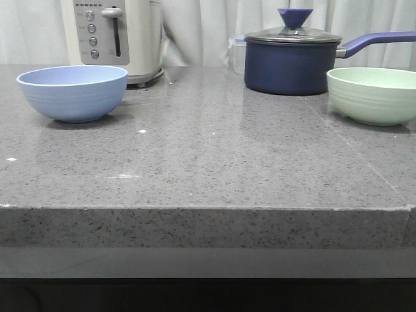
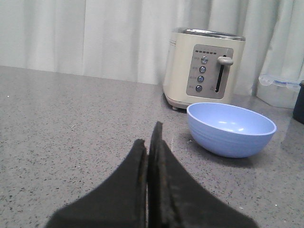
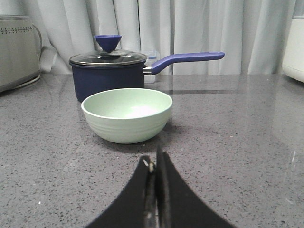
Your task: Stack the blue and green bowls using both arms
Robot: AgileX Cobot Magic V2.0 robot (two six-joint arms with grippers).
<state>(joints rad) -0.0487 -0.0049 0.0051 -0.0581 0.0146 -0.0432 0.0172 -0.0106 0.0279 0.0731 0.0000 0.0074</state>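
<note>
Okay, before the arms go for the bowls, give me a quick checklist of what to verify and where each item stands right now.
1. Blue bowl upright, empty, free on the counter: ok.
2. Green bowl upright and empty: ok.
3. Left gripper open for grasping: not ok, fingers closed together.
4. Right gripper open: not ok, also closed.
5. Room around the green bowl: cannot tell; the saucepan sits close behind it.
6. Toaster apart from the blue bowl: ok, a gap shows in the left wrist view.

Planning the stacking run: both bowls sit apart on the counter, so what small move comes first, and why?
Probably open the left hand and ease it toward the blue bowl: both hands look shut and empty, and the green bowl sits far across the counter.
</note>
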